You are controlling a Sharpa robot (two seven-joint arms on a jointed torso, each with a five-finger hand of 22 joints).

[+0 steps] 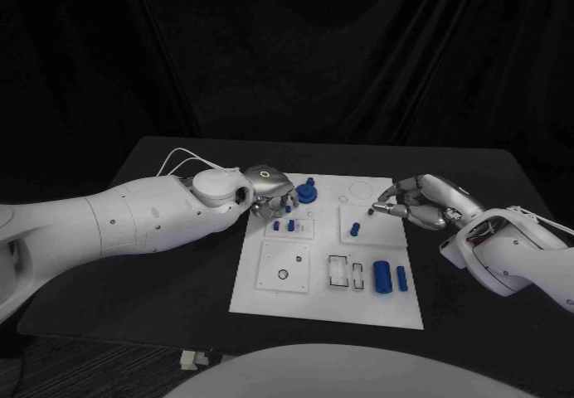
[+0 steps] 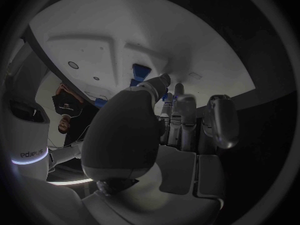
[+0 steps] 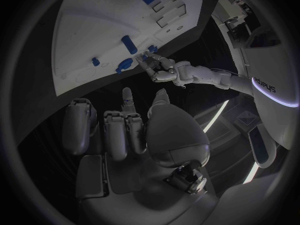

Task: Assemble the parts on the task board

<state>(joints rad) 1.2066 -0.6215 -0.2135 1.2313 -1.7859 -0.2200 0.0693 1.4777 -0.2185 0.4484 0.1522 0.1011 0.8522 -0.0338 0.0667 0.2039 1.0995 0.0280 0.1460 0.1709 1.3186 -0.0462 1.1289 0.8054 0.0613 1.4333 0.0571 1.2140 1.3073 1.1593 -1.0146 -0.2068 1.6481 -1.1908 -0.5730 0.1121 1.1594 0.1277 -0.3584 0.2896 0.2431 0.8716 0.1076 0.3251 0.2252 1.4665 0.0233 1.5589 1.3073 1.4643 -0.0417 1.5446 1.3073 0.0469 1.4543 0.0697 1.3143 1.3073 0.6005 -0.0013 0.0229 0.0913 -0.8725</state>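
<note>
Blue cylinder [image 1: 381,277] nearest on task board [image 1: 275,298]; both hands' fingers curled, grasp unclear.

matt white task board [image 1: 273,290], glossy blue parts [image 1: 383,276]

We see a black table [image 1: 156,298] standing before dark, folded curtains [image 1: 299,66] that close off the background, and small pale objects [image 1: 197,359], too small to identify, lying below the table's near edge.
</note>
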